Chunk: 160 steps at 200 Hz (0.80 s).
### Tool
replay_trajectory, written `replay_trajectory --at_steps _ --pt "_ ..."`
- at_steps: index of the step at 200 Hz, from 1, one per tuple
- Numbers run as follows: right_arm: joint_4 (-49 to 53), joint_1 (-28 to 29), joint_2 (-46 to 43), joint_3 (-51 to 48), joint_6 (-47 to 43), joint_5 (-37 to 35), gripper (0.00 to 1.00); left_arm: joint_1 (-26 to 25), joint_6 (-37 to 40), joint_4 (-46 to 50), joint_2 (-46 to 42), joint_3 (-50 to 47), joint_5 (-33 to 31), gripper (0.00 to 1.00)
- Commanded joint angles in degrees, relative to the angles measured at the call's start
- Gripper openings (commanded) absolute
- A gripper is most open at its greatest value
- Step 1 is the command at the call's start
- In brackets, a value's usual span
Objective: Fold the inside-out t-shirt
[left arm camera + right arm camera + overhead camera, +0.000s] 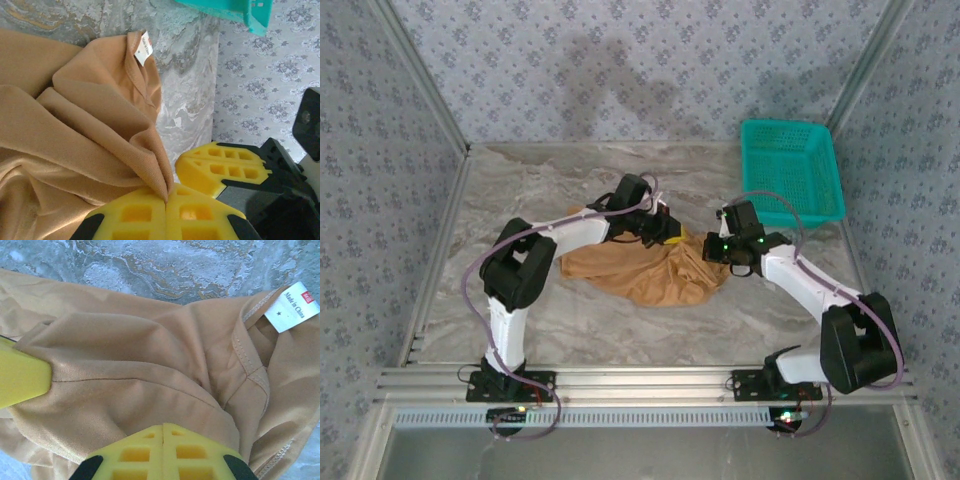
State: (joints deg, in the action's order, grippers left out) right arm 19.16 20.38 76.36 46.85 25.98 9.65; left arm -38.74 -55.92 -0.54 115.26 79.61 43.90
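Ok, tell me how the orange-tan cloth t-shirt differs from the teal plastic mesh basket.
The orange-tan cloth t-shirt lies crumpled mid-table; the teal plastic mesh basket stands square at the far right corner. The t-shirt is pinched by the left gripper; the basket is untouched. The t-shirt is soft, plain cloth; the basket is open mesh. Both rest on the marble-patterned table.

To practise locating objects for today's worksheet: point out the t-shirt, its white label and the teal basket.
t-shirt (640,272): top view, middle of the bunched cloth.
white label (292,306): right wrist view, centre of the tag.
teal basket (790,175): top view, its bare mesh floor.
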Motion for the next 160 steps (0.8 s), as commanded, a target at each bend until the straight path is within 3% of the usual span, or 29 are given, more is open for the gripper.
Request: replay_trajectory --at_steps 1,8,17,60,79,111,137,160 --pt "1.76 0.22 -2.83 0.81 -2.02 3.28 0.17 -0.06 1.69 1.41 -2.06 2.26 -0.04 0.0" --pt "1.5 0.55 -3.44 0.46 -2.74 4.19 0.31 -0.08 1.61 1.41 -1.89 2.38 -0.09 0.0" --pt "1.23 1.08 -3.88 0.05 -3.38 4.5 0.42 -0.09 1.56 1.41 -1.61 2.58 0.05 0.0" --pt "0.03 1.6 -0.34 0.12 -4.53 4.23 0.46 -0.19 1.43 1.24 -1.49 2.43 0.22 0.0" --pt "-1.04 0.94 2.71 0.58 -4.58 4.67 0.39 -0.19 1.66 1.65 -1.88 2.27 0.14 0.0" --pt "0.35 0.45 4.09 2.2 -4.23 3.44 0.0 -0.11 2.25 2.49 -2.24 2.16 0.05 0.01" --pt "3.52 0.34 -0.06 2.81 -3.06 2.52 0.0 -0.02 3.63 4.31 -2.99 2.06 -0.68 0.06" --pt "4.93 -0.58 -6.06 2.65 -0.42 4.51 0.0 -0.01 5.73 7.4 -4.97 2.01 -2.77 0.28"
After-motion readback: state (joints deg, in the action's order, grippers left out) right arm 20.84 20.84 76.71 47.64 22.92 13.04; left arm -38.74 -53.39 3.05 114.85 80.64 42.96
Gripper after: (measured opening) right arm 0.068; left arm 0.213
